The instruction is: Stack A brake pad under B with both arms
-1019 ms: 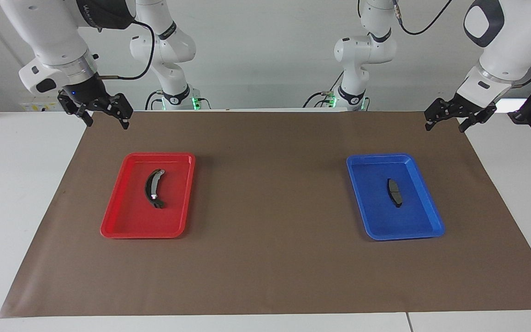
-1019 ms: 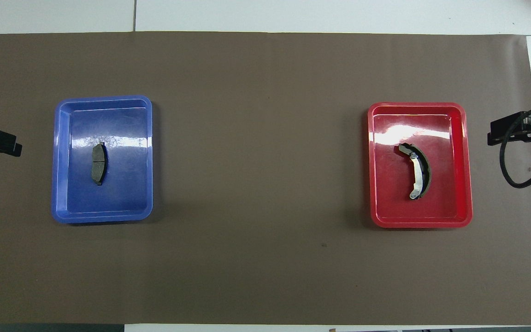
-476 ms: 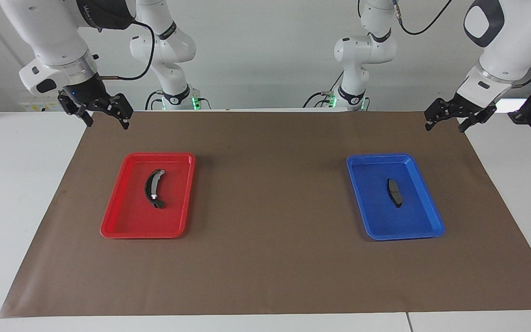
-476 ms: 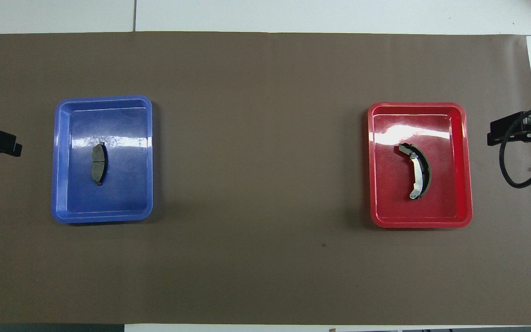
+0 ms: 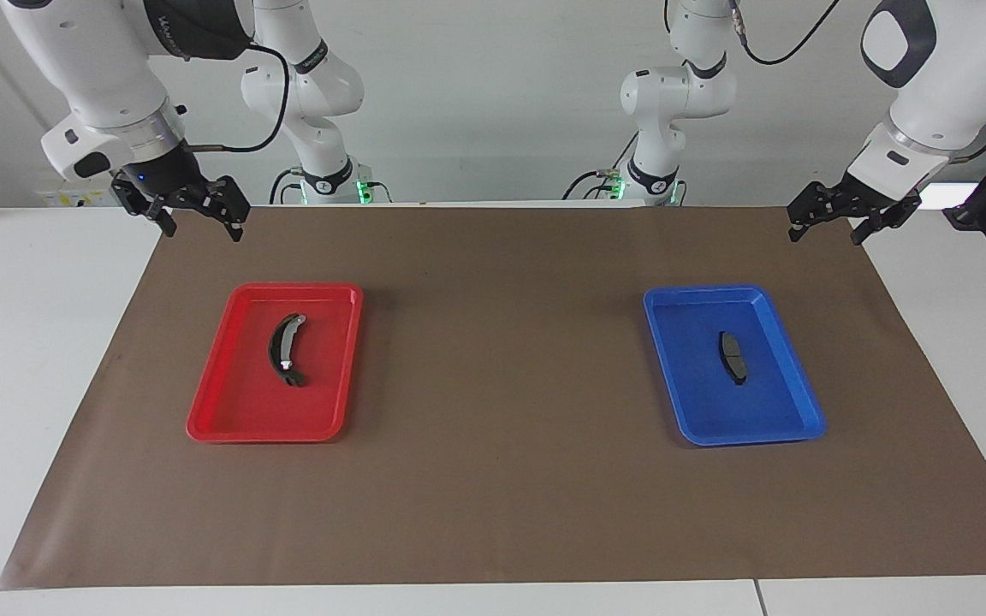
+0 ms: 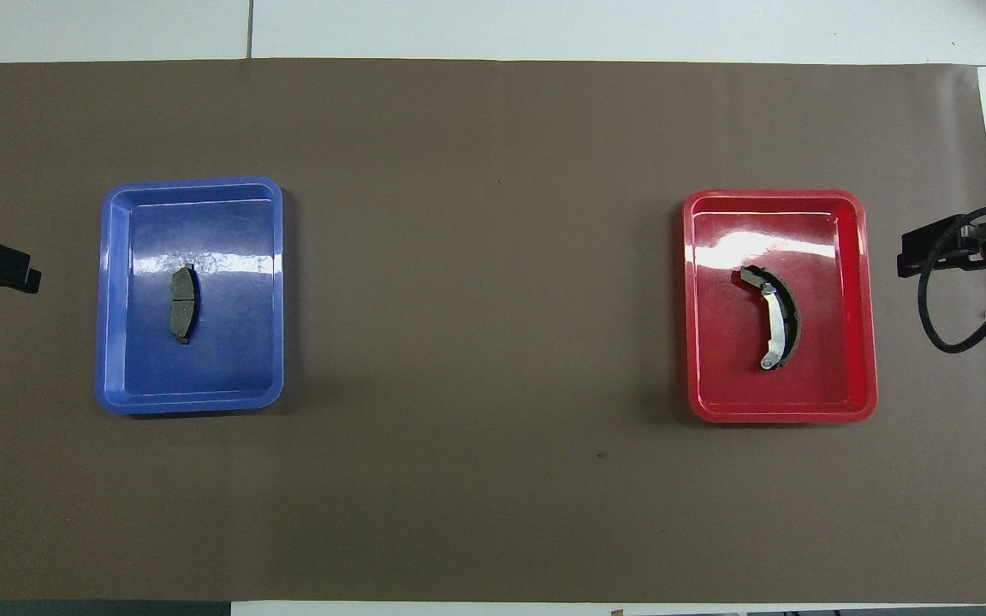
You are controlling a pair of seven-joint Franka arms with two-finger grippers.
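The short dark grey brake pad A (image 5: 733,357) lies flat in the blue tray (image 5: 788,427) and also shows in the overhead view (image 6: 183,305). The long crescent-shaped piece B (image 5: 284,349), black with silvery ends, lies in the red tray (image 5: 219,428) and also shows in the overhead view (image 6: 774,329). My left gripper (image 5: 827,233) hangs open and empty over the mat's edge at the left arm's end, apart from the blue tray. My right gripper (image 5: 202,229) hangs open and empty over the mat's edge at the right arm's end, apart from the red tray.
A brown mat (image 5: 501,479) covers most of the white table (image 5: 22,342). The two trays stand far apart on it, with bare mat between them. A black cable (image 6: 942,329) loops by the right gripper.
My right gripper has barely moved. The left gripper, both trays and both brake pieces have not moved.
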